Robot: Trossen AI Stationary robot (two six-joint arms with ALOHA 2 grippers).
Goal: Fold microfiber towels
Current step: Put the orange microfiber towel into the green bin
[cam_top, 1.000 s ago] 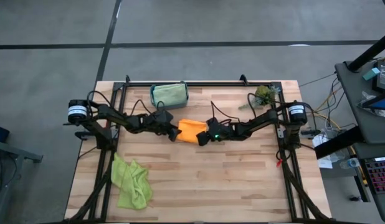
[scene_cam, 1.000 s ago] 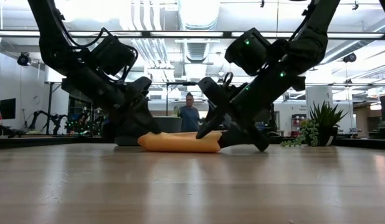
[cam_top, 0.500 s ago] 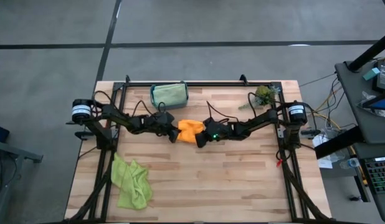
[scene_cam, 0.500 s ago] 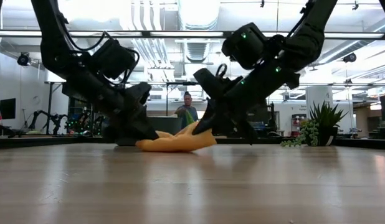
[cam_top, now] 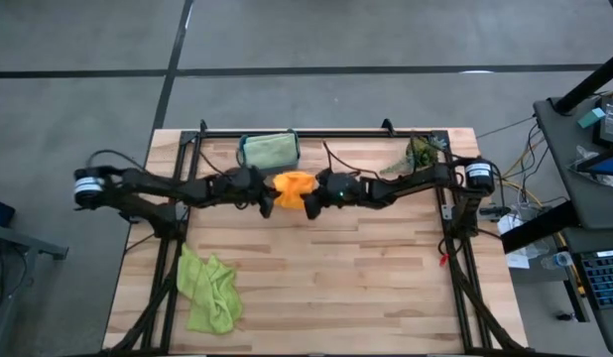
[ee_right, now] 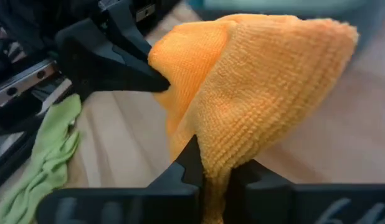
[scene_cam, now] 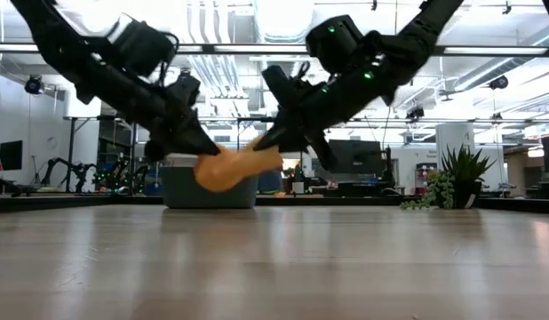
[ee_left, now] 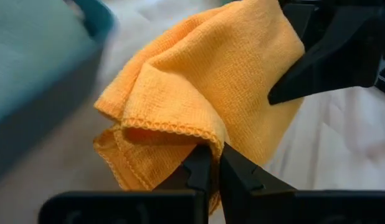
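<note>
Both tools, left tool (cam_top: 266, 197) and right tool (cam_top: 311, 199), are pinched tight on the small orange microfiber towel (cam_top: 293, 184), which hangs bunched between them above the far-middle of the wooden counter (cam_top: 386, 288), right by the teal plastic bin (cam_top: 269, 151). It looks light, floppy and grippy, so hemmed corners are probably the best hold. A second ago it lay flat on the counter; now it's lifted and scrunched.

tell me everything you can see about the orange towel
The orange towel is a soft, knitted-looking microfiber cloth with a stitched hem, bunched into loose folds. It hangs clear of the table, pinched between the left gripper and the right gripper, both shut on it. It sits near the table's back edge, just beside the teal bin. Nothing else touches it.
</note>
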